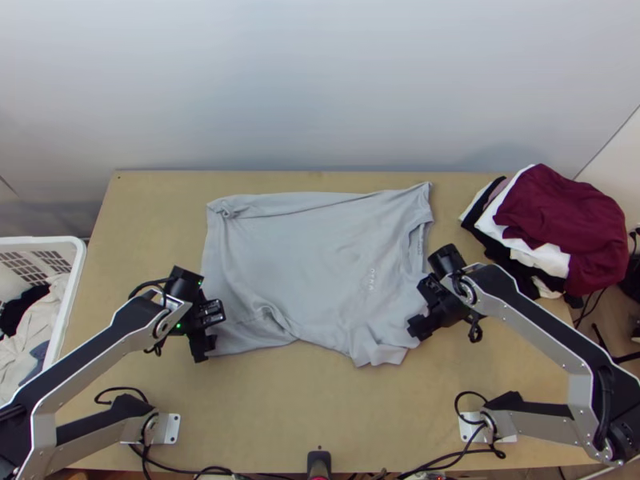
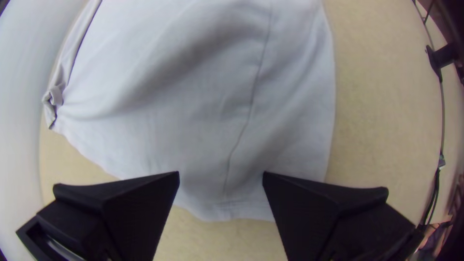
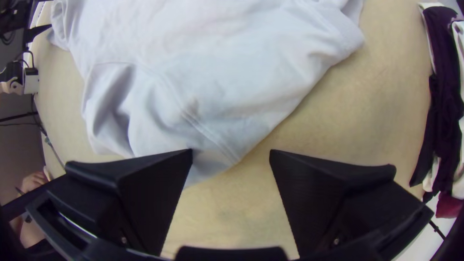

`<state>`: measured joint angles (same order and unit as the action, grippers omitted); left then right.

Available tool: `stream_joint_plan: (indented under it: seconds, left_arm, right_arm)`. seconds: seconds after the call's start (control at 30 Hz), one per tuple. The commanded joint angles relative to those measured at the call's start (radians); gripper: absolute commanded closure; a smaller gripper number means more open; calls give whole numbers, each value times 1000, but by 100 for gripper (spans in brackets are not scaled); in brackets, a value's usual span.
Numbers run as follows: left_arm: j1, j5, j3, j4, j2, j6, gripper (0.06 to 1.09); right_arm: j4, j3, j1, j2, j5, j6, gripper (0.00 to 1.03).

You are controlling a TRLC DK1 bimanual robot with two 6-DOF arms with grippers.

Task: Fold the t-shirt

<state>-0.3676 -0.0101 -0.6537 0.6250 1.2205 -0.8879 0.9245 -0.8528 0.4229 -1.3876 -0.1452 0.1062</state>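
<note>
The light grey t-shirt (image 1: 320, 256) lies spread but wrinkled on the table, its neck end toward the right and a small bunch at its far left corner. My left gripper (image 1: 210, 328) is at the shirt's near left edge; in the left wrist view the left gripper (image 2: 221, 176) stands open above the hem of the shirt (image 2: 203, 96). At the near right part of the shirt is my right gripper (image 1: 418, 308). In the right wrist view the right gripper (image 3: 231, 154) is open, one finger over a sleeve of the shirt (image 3: 193, 82), the other over bare table.
A pile of dark, white and maroon clothes (image 1: 560, 216) lies at the table's far right corner. At the left stands a white basket (image 1: 68, 312) holding clothes. Cables (image 1: 216, 470) run along the near edge of the table (image 1: 320, 400).
</note>
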Motion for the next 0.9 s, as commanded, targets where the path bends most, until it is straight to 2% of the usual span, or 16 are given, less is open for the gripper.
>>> stream_joint_plan:
  seconds: [0.0, 0.07, 0.2, 0.3, 0.43, 0.57, 0.63, 0.7, 0.87]
  left_arm:
    - [-1, -7, -4, -8, 30, -26, 27]
    - [-1, -10, 0, -15, 31, -33, 31]
    - [2, -10, 3, -15, 31, -33, 32]
    - [2, -19, 8, -16, 31, -34, 40]
    - [2, -19, 20, -27, 37, -34, 41]
    - [2, -19, 23, -28, 36, -29, 44]
    - [6, -21, 23, -31, 33, -25, 54]
    - [7, -42, 28, -31, 27, -31, 62]
    - [7, -45, 28, -34, 33, -31, 63]
  right_arm:
    - [-26, 9, 13, -7, 1, 3, 39]
    - [-32, 8, 13, -7, 1, 3, 42]
    - [-49, 17, 16, -14, 1, 3, 42]
    - [-67, 31, 16, -30, 1, 3, 42]
    - [-93, 54, 34, -54, 1, 3, 43]
    - [-115, 51, 39, -57, 1, 6, 56]
    - [-115, 46, 39, -59, 1, 6, 57]
    - [-119, 47, 40, -59, 1, 7, 64]
    - [-130, 55, 40, -57, 1, 12, 82]
